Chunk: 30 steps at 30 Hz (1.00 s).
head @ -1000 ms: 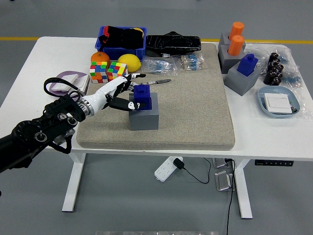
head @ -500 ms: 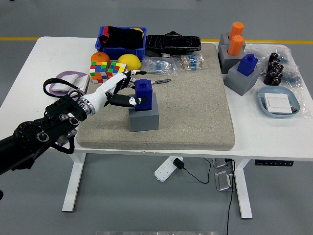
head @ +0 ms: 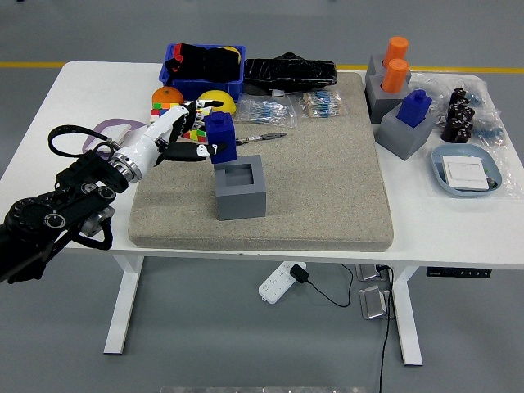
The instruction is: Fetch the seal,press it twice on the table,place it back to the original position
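a white table (head: 49, 106) with a grey mat (head: 319, 180). left of centre, the left hand (head: 176, 139) has its fingers gripping the blue seal (head: 219, 137), lifted clear above its empty grey holder (head: 240, 189). fetching looks done; both presses and the return remain.

seal (head: 219, 137): blue | holder (head: 241, 188): grey | mat (head: 319, 180): beige | robot hand (head: 176, 139): white
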{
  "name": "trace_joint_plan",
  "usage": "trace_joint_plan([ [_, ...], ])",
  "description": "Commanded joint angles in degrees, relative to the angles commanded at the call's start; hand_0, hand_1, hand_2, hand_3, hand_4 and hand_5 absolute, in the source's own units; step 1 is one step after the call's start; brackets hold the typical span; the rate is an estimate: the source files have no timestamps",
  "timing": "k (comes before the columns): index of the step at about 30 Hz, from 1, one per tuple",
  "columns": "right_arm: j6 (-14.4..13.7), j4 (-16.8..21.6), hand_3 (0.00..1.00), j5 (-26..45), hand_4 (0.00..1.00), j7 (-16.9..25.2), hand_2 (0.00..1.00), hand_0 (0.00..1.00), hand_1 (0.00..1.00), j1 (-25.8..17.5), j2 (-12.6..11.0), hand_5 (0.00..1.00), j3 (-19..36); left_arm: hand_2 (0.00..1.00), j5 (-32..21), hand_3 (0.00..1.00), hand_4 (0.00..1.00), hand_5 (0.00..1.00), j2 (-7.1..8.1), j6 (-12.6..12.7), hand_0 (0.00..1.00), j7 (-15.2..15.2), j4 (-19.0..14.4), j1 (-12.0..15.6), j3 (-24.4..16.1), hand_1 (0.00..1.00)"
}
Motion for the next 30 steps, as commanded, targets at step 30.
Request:
trace_joint_plan([
  [30, 0.1, 0.1, 0.617, 0.3, 0.776, 0.1, 0.671, 0.763, 0.678, 0.1, 0.2, 0.502, -0.1, 0.401, -5.2, 0.854, 0.561, 0.002, -1.7, 5.0, 0.799, -2.3, 9.7, 7.3, 2.9, 0.493],
])
